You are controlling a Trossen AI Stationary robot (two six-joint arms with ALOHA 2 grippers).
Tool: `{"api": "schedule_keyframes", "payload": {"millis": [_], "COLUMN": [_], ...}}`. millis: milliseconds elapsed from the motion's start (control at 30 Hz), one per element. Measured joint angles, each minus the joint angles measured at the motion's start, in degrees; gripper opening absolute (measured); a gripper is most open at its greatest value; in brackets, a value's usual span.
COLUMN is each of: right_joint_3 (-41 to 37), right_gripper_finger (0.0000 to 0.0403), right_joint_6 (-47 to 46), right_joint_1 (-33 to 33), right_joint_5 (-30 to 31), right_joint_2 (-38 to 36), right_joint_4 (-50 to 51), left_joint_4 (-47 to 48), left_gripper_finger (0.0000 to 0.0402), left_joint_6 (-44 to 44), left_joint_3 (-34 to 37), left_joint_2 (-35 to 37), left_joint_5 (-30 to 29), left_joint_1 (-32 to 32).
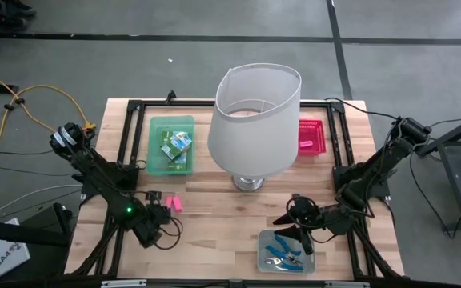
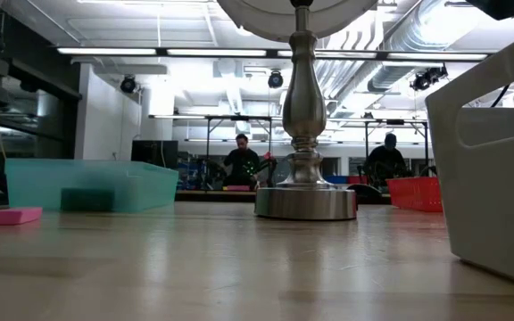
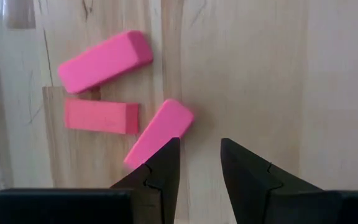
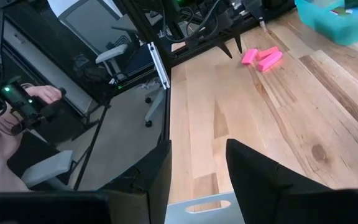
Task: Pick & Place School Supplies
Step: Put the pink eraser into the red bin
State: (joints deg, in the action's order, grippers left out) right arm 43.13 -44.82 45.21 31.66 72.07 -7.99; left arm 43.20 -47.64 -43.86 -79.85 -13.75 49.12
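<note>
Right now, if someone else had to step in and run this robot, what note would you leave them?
Left gripper: open, empty, hovering just beside three pink erasers lying loose on the table, touching none.
Right gripper: open, empty, over the clear tray near the table's front right.
Already sorted, it seems: blue-handled pliers in the clear tray, small printed boxes in the green tray, something pink in the red tray.
Left to do: pick up the three erasers; the red tray looks like their likely home. The lamp stands mid-table, so steer around it.
</note>
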Motion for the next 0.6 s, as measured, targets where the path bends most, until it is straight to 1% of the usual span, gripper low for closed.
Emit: {"api": "schedule_keyframes", "payload": {"millis": [100, 200, 400, 600], "right_joint_3": [0.0, 0.0, 0.0, 0.0], "right_gripper_finger": [0.0144, 0.0144, 0.0144, 0.0144], "right_joint_6": [-0.1, -0.1, -0.4, -1.4], "right_joint_1": [0.0, 0.0, 0.0, 0.0], "right_joint_5": [0.6, 1.5, 2.0, 3.9], "right_joint_2": [0.0, 0.0, 0.0, 0.0], "right_joint_4": [0.0, 0.0, -0.9, -1.5], "left_joint_4": [4.3, 7.1, 7.1, 5.8], "left_gripper_finger": [0.0108, 0.0108, 0.0108, 0.0108], "left_joint_6": [-0.6, 0.8, 8.6, 13.4], "left_joint_3": [0.0, 0.0, 0.0, 0.0], "left_joint_2": [0.0, 0.0, 0.0, 0.0], "left_joint_5": [2.1, 3.3, 3.4, 3.5], "left_joint_1": [-1.0, -2.2, -4.4, -6.0]}}
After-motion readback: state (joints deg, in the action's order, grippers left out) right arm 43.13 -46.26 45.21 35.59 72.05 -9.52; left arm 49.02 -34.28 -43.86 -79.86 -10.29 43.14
